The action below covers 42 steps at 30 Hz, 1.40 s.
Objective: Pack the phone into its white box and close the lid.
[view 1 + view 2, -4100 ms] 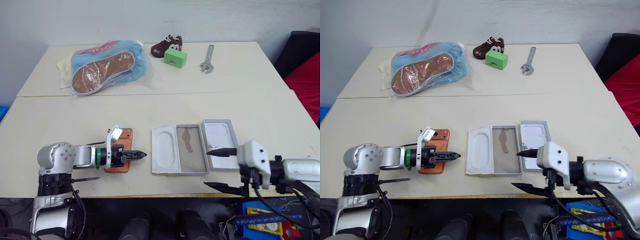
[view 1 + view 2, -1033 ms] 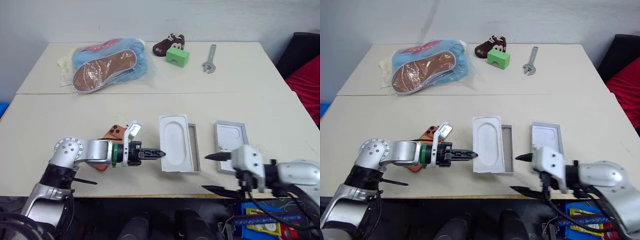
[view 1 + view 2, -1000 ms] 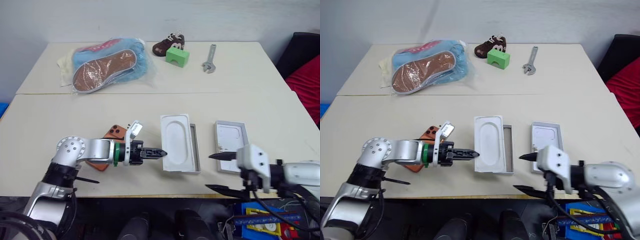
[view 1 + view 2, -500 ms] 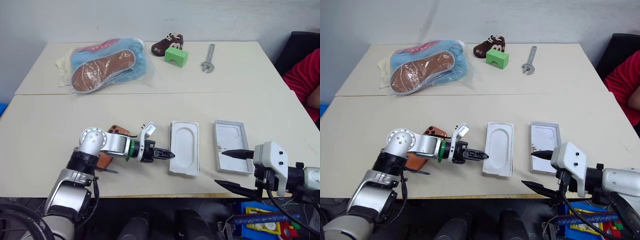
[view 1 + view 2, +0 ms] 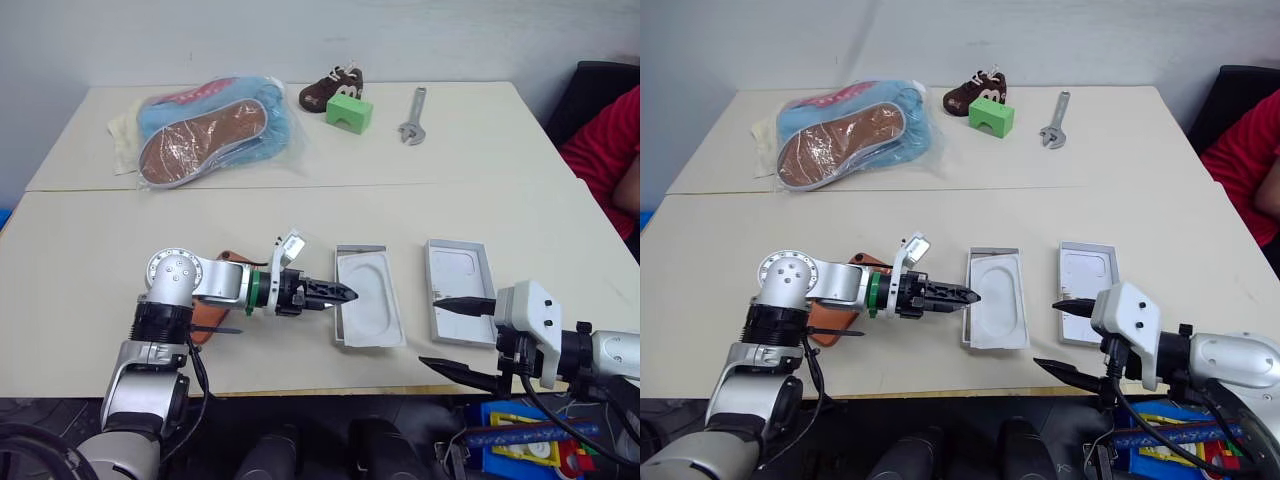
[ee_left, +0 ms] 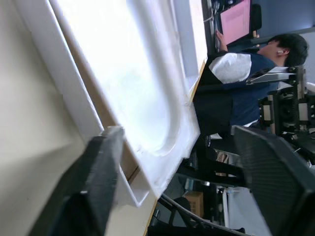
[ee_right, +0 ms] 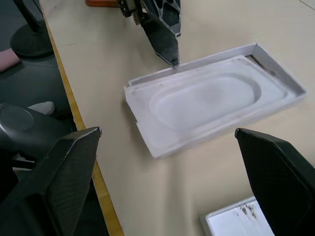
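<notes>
- white box just past left gripper tips, insert lying on top, askew
- lid inside-up beside right gripper
- left gap: over half open, opening; right spread wide, empty

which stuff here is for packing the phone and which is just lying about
For the job:
- phone, behind the left arm
- white box, insert lying askew on it
- lid
- white insert

Lying about:
- bagged slippers
- small brown shoe
- green block
- wrench
</notes>
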Motion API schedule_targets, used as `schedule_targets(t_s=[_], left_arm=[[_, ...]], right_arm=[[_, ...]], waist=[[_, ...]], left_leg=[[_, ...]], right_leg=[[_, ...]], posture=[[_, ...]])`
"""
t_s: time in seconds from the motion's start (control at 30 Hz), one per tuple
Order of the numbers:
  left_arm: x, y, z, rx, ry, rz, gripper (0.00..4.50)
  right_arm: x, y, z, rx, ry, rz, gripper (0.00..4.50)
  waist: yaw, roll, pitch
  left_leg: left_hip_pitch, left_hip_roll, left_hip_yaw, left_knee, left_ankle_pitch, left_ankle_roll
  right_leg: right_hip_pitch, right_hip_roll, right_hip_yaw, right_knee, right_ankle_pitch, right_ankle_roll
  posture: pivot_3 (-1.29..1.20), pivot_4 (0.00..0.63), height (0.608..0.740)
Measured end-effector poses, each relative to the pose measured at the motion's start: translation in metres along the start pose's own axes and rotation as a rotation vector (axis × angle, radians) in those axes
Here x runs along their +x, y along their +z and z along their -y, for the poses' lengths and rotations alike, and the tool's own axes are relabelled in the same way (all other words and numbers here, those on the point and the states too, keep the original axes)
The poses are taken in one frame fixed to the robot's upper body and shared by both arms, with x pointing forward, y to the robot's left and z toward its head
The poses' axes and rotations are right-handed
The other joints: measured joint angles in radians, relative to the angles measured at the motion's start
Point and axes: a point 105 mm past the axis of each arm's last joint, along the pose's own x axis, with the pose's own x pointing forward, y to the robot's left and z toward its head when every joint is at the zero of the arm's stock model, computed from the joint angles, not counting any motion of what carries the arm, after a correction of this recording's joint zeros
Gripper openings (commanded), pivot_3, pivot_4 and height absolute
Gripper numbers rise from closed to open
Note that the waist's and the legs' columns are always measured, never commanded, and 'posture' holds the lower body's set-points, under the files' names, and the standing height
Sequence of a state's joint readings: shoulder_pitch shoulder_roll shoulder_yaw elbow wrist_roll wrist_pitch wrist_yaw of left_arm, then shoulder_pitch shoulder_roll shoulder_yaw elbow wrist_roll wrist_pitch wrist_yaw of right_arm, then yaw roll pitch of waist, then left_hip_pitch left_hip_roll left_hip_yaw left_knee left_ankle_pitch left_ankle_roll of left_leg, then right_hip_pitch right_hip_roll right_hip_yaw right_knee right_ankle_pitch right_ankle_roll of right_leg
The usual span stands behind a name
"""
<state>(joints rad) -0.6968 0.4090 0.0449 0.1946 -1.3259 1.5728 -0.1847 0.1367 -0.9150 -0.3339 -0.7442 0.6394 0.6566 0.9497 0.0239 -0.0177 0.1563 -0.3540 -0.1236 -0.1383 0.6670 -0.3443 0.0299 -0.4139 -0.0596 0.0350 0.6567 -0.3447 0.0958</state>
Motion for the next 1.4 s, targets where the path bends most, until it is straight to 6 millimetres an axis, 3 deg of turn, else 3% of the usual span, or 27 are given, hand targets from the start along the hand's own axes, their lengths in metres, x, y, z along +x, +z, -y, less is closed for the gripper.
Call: schedule_targets(t_s=[0.17, 0.27, 0.4, 0.63, 0.8, 1.07, 1.17, 1.4], left_arm=[[-0.016, 0.006, 0.021, 0.13, -0.073, 0.07, 4.46], [-0.03, 0.01, 0.034, 0.368, -0.06, 0.147, 4.5], [-0.047, 0.0, 0.023, 0.698, 0.025, 0.147, 4.5], [-0.063, -0.014, 0.005, 1.033, 0.111, 0.08, 4.5], [-0.058, -0.013, 0.007, 1.069, 0.103, 0.105, 4.5], [-0.054, -0.014, 0.008, 1.071, 0.114, 0.119, 4.5], [-0.053, -0.014, 0.007, 1.06, 0.115, 0.119, 4.5], [-0.049, -0.014, 0.008, 1.048, 0.101, 0.123, 4.5]], right_arm=[[0.012, 0.019, 0.009, -0.039, 0.029, 0.053, 4.5], [0.026, 0.027, 0.016, -0.056, 0.058, 0.057, 3.88], [0.052, 0.018, 0.025, -0.063, 0.079, -0.013, 2.52], [0.108, 0.002, 0.04, -0.129, 0.082, -0.111, 0.04], [0.135, -0.013, 0.054, -0.219, 0.068, -0.179, 0.01], [0.162, -0.002, 0.083, -0.269, -0.007, -0.136, 0.01], [0.162, 0.0, 0.086, -0.269, -0.007, -0.136, 0.01], [0.135, 0.004, 0.071, -0.253, 0.057, -0.133, 0.01]], waist=[[0.003, 0.0, 0.0], [-0.002, 0.0, 0.0], [-0.004, 0.002, 0.001], [0.006, 0.004, 0.003], [-0.001, 0.003, 0.003], [-0.021, 0.004, 0.003], [-0.025, 0.004, 0.003], [-0.022, 0.004, 0.003]], left_leg=[[0.0, 0.0, 0.0, 0.0, 0.0, 0.0], [0.0, 0.0, 0.0, -0.001, 0.0, 0.0], [0.0, 0.001, 0.001, -0.003, 0.0, 0.0], [-0.002, 0.0, -0.002, -0.003, 0.0, 0.0], [-0.002, -0.001, -0.002, -0.002, -0.001, 0.001], [-0.001, 0.0, -0.002, -0.002, 0.0, 0.0], [-0.001, 0.0, -0.002, -0.002, 0.0, 0.001], [-0.002, 0.0, -0.003, -0.002, 0.0, 0.001]], right_leg=[[0.0, 0.0, 0.0, -0.001, 0.0, 0.0], [0.0, 0.0, -0.001, -0.002, 0.0, 0.0], [0.0, 0.0, 0.0, -0.005, 0.0, 0.0], [0.0, -0.001, -0.002, -0.006, 0.0, 0.0], [0.0, -0.001, -0.002, -0.006, 0.0, 0.0], [-0.001, 0.0, -0.003, -0.002, 0.0, 0.0], [-0.001, 0.0, -0.003, -0.002, 0.0, 0.0], [-0.001, 0.0, -0.003, -0.003, 0.0, 0.0]], posture=[[0.0, 0.15, 0.74], [0.0, 0.15, 0.74], [0.0, 0.15, 0.74], [0.0, 0.15, 0.74], [0.0, 0.15, 0.74], [0.0, 0.15, 0.74], [0.0, 0.15, 0.74], [0.0, 0.15, 0.74]])
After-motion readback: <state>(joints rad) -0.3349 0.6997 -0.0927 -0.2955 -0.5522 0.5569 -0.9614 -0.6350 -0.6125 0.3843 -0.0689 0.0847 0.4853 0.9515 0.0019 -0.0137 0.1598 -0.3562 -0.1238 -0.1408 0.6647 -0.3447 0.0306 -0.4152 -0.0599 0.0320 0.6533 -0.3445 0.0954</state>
